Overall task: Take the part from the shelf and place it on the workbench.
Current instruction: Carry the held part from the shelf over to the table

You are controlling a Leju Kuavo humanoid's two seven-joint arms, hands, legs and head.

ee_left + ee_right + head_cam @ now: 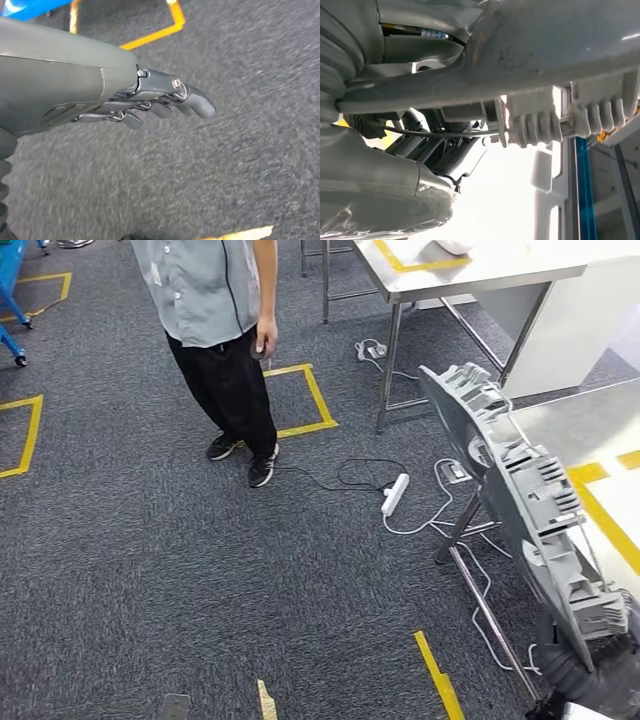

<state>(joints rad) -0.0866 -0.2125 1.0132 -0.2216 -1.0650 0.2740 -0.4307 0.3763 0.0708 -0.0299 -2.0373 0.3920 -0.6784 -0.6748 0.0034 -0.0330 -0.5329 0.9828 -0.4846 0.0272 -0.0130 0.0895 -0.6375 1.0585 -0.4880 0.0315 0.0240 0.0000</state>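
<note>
1. The right robot hand point(433, 155) grips the part point(521, 500), its fingers curled under the lower edge.
2. The part is a long grey plastic moulding with ribbed clips, held tilted beside the steel bench point(581, 425).
3. The left robot hand point(166, 97) hangs empty over carpet, fingers loosely extended.
</note>
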